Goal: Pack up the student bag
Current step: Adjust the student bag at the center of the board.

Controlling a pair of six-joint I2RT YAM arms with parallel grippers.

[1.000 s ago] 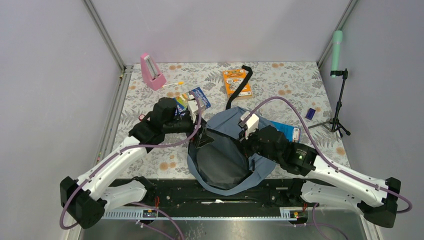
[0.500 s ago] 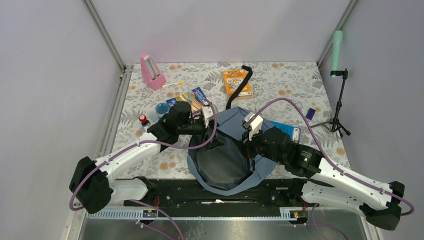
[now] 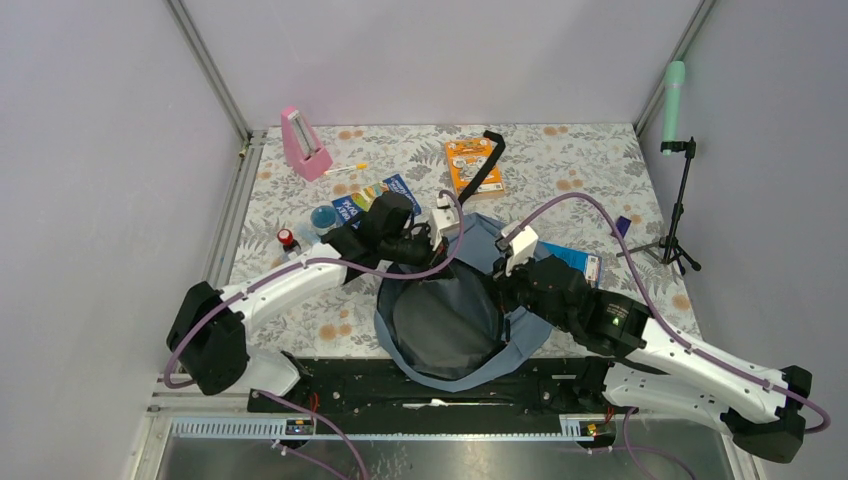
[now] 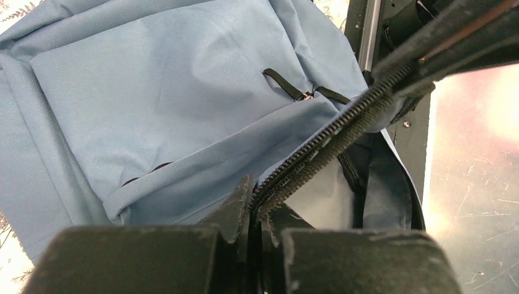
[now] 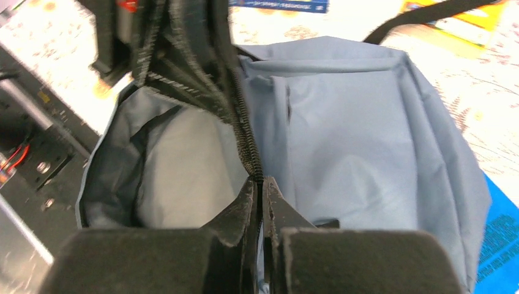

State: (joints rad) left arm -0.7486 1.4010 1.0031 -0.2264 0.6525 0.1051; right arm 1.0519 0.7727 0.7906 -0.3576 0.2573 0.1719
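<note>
A table point(image 3: 600, 160) with a leaf-and-flower print is being enclosed by pale lilac walls. At the middle of its near edge the student bag point(image 3: 440, 325) is lying flat, with its mouth being held open toward the arm bases and its dark grey lining being shown. The zipper edge point(image 4: 324, 144) is being pinched by the closed left claw point(image 4: 256, 205) at the far rim of the opening. It is also being pinched by the closed right claw point(image 5: 259, 187) on the right side, and the toothed band is being stretched taut between them. Farther back, a blue ball point(image 3: 322, 217) and an orange packet point(image 3: 470, 165) are lying apart. A pink metronome point(image 3: 303, 143) is standing near the far left corner.
</note>
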